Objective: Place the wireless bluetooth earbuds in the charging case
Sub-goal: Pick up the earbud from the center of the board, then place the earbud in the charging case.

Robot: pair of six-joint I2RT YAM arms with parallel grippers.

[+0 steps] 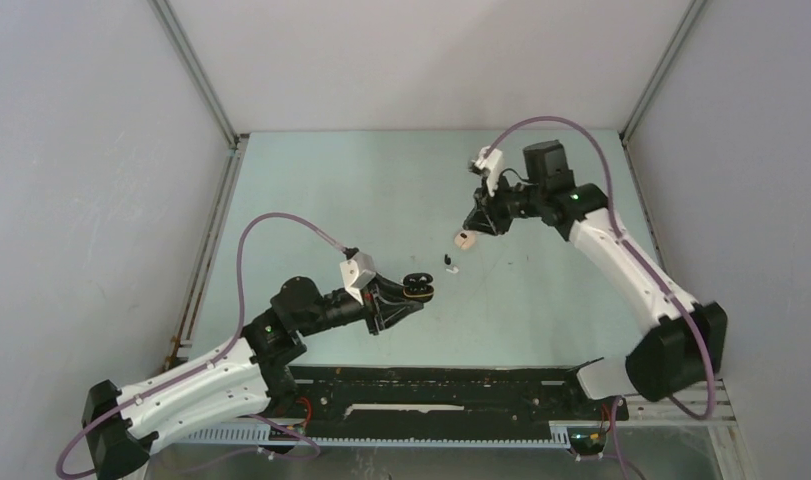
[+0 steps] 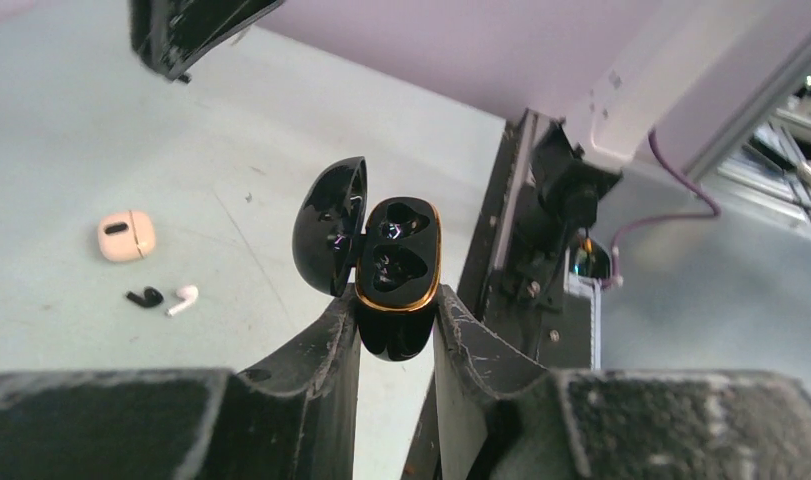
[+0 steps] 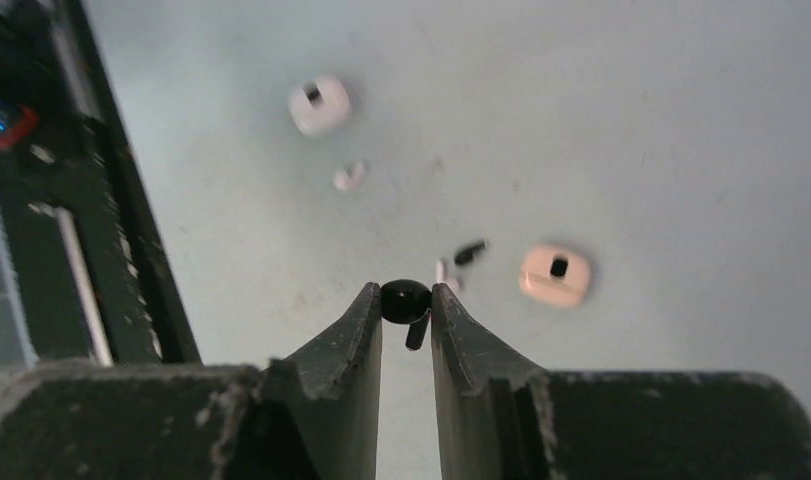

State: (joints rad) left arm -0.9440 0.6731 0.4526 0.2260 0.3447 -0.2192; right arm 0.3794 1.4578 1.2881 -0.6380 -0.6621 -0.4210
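Now right gripper (image 3: 406, 296) pinches black earbud (image 3: 404, 301), stem toward wrist; left gripper (image 2: 396, 306) clamps open black case (image 2: 399, 255)

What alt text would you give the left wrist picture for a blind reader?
The left gripper clamps an open black charging case with a gold rim, both wells looking empty. On the table lie a beige case, a black earbud and a white earbud.
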